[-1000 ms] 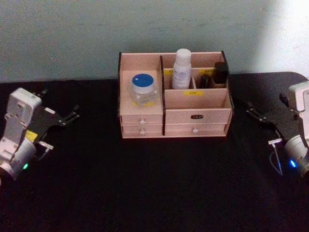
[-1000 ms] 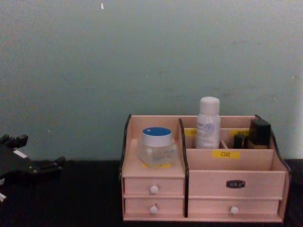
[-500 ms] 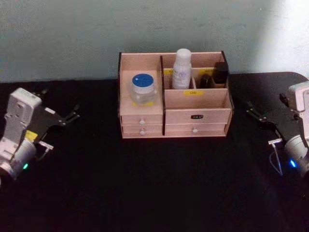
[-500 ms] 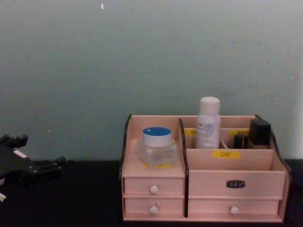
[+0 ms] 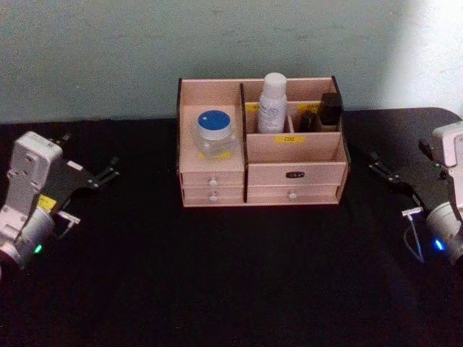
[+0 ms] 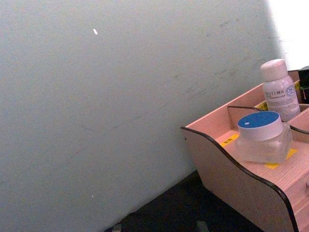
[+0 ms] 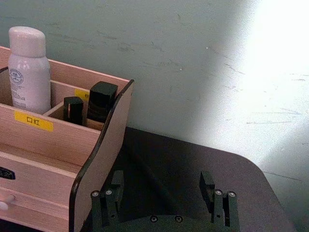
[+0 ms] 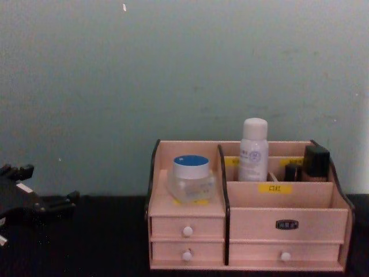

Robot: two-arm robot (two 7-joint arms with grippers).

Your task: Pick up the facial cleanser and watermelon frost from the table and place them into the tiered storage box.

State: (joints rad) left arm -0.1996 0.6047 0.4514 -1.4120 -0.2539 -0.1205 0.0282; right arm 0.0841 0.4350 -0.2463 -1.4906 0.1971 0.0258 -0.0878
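Since both tools, left tool [image 5: 90, 178] and right tool [image 5: 391, 178], were held open and empty, the light, slippery bottle [image 5: 272, 103] and jar [image 5: 214, 133] were judged already stowed in the storage box [image 5: 294, 174].

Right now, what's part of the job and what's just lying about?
Job: tiered storage box; white bottle and blue-lidded jar, likely the two items, already inside; left gripper, right gripper, parked.
Lying about: dark containers in its back-right compartment.
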